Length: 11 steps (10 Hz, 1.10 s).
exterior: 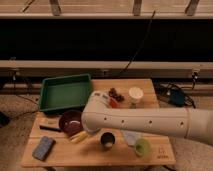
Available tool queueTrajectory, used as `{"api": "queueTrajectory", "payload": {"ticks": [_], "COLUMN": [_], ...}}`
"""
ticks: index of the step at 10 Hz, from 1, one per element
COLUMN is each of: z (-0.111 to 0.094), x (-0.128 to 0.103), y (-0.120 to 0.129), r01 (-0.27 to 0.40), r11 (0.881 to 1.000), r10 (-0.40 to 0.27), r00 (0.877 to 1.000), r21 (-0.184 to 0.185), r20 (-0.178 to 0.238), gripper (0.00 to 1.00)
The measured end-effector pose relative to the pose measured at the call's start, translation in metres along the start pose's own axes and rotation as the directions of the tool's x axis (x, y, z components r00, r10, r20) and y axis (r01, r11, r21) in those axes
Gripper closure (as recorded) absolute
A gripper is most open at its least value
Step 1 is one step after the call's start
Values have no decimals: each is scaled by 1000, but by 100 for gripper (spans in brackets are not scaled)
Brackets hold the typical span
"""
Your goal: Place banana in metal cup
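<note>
Gripper (86,131) sits tucked under the white arm's rounded end, right over the slim yellow banana (78,137), and whether it grips the fruit I cannot tell. Banana shows against the wooden table (100,155), near the dark maroon bowl (70,122) at its five o'clock. Small dark shiny metal cup (107,139) stands near the banana at its three o'clock, light green cup (142,146) beyond.

We see the arm (150,122) reaching leftward across the table (100,155) | gripper (86,131) raised at the arm's left end, at the banana (79,137) | banana beside the dark red bowl (70,121), left of the metal cup (107,140) | green tray (65,92) at rear left | light green cup (142,147) front right | white cup (135,94) rear.
</note>
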Motion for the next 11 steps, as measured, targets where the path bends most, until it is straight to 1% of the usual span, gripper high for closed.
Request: {"api": "queueTrajectory", "payload": {"ticks": [2, 3, 6, 8, 9, 10, 11], "z": [-17, -22, -28, -28, -27, -26, -25], "x": [-9, -16, -35, -44, -46, -48, -50], "y": [-3, -8, -28, -41, -47, -52, -57], "r01": [1, -5, -37, -57, -59, -61, -62], "r11": [1000, 1000, 999, 998, 998, 998, 998], "r10": [-1, 5, 38, 57, 59, 60, 62], "r00": [1000, 1000, 999, 998, 998, 998, 998], "r21": [-18, -22, -19, -11, -3, 10, 20], "r20": [14, 16, 20, 22, 21, 14, 13], "gripper": [100, 100, 100, 100, 98, 91, 81]}}
